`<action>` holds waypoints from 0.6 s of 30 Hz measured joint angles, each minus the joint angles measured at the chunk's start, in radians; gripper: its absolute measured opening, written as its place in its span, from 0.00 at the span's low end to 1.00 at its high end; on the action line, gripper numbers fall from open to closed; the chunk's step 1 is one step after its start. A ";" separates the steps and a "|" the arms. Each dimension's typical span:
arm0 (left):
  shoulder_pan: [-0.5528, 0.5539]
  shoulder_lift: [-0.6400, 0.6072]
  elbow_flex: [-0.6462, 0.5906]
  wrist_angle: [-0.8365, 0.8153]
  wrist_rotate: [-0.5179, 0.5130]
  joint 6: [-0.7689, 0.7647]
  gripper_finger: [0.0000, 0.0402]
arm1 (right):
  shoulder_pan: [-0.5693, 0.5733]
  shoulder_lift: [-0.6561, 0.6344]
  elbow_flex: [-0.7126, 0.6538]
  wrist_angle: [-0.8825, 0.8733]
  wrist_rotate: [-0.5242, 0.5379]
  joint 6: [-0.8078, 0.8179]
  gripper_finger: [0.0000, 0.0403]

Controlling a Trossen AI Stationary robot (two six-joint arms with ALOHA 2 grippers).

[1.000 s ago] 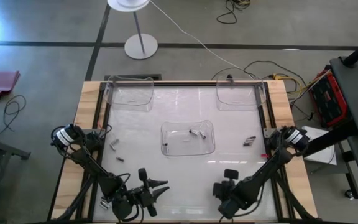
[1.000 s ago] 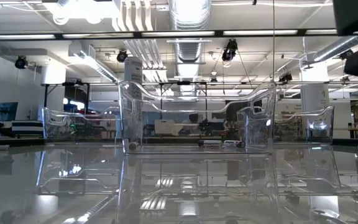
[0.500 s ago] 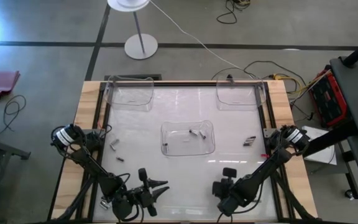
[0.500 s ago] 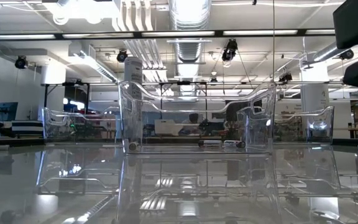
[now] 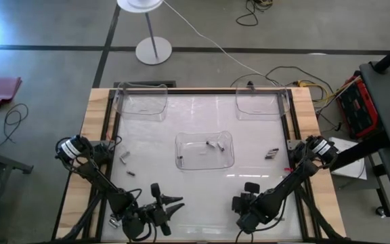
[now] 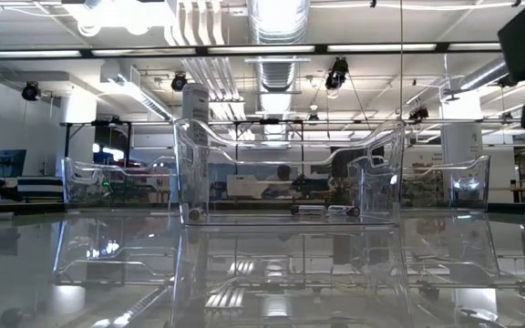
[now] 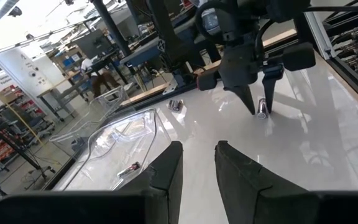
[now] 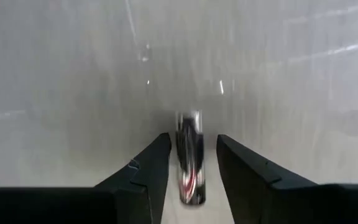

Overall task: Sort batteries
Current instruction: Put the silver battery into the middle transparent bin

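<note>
One battery [image 8: 190,155], a small silvery cylinder, lies on the white table between the open fingers of my right gripper [image 8: 191,165], with a gap on each side. That gripper [image 5: 250,192] points down near the table's front edge, right of the middle. The left wrist view shows the battery [image 7: 261,109] at my right gripper's fingertips. My left gripper [image 5: 170,204] waits open near the front edge, left of the middle. Other batteries lie in the middle clear tray [image 5: 205,150], at the right [image 5: 271,154] and at the left [image 5: 123,157].
Two more clear trays stand at the far edge, one on the left [image 5: 141,102] and one on the right [image 5: 259,103]. The middle tray [image 6: 285,173] holds a few batteries [image 6: 308,210]. Bare white table lies between the middle tray and both grippers.
My right gripper has sunk a little toward the table over the battery near the front edge.
</note>
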 joint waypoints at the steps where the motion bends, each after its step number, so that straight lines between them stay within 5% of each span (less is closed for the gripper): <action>1: 0.000 0.000 0.000 0.000 0.000 0.000 0.19 | 0.002 -0.002 0.000 -0.010 -0.012 0.005 0.29; 18: 0.000 0.000 0.000 -0.009 0.000 0.000 0.19 | -0.003 0.007 0.001 -0.018 -0.031 -0.046 0.11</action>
